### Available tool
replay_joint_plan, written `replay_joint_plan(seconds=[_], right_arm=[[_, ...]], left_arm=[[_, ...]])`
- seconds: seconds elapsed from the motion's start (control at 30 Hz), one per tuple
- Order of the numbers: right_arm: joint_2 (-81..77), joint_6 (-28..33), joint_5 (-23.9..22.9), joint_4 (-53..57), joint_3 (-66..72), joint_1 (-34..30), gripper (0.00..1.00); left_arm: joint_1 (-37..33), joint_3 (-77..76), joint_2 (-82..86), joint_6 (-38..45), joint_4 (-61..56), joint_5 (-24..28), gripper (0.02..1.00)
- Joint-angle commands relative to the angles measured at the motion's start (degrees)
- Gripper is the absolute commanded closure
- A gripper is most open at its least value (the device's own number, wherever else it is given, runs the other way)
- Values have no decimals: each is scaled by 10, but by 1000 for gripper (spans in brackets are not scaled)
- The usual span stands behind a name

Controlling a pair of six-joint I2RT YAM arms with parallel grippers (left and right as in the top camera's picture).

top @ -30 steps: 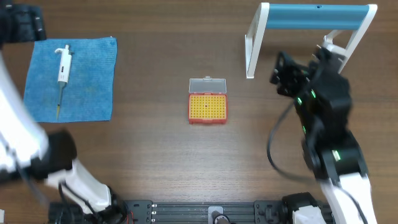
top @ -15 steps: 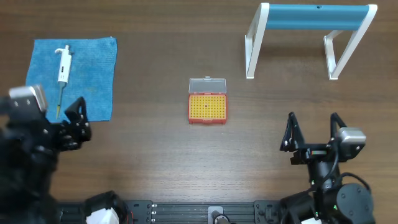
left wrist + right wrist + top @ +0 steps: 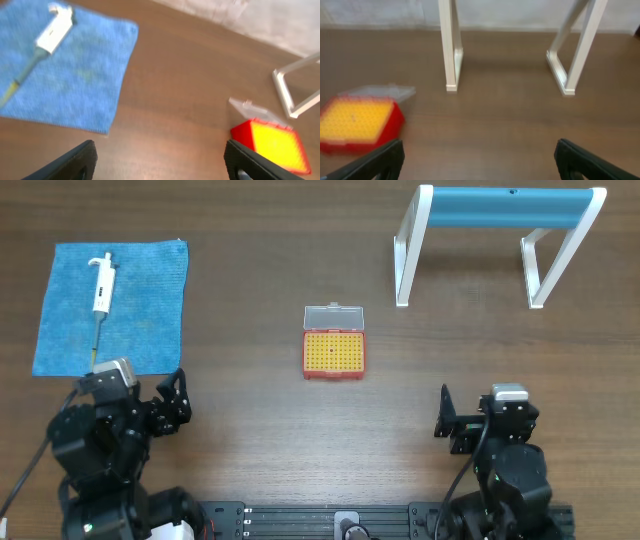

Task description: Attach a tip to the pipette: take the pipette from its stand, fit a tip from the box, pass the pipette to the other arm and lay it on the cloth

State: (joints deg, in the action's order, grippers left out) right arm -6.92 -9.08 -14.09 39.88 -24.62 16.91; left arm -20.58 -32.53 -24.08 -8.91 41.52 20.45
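Note:
The white pipette lies on the blue cloth at the far left, a yellow tip on its end; it also appears in the left wrist view as the pipette on the cloth. My left gripper sits just below the cloth's near right corner, open and empty. The red tip box with yellow tips stands at the table's middle, lid open. My right gripper is low at the right, open and empty. The pipette stand at the back right holds nothing.
Bare wooden table lies between the cloth, the tip box and the stand's white legs. From the right wrist, the tip box is off to one side and the stand is straight ahead.
Both arms have drawn back toward their bases: the left from beside the cloth, the right from near the stand. The pipette stays on the cloth.

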Motion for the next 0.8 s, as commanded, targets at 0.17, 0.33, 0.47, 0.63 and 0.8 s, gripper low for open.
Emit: replay_joint_plan(seconds=[0.17, 0.33, 0.47, 0.63, 0.8], right_arm=[[3, 8, -9, 170, 5, 4, 25], [3, 8, -9, 179, 5, 4, 25], [3, 8, -9, 179, 5, 4, 25], [3, 8, -9, 179, 5, 4, 25], [3, 8, -9, 179, 5, 4, 25]], left_arm=[[36, 101, 27, -5, -2, 10, 191], [124, 181, 105, -5, -2, 10, 191], [131, 220, 176, -5, -23, -62, 191], [131, 237, 239, -5, -214, -68, 56], [150, 290, 239, -5, -295, -67, 56]])
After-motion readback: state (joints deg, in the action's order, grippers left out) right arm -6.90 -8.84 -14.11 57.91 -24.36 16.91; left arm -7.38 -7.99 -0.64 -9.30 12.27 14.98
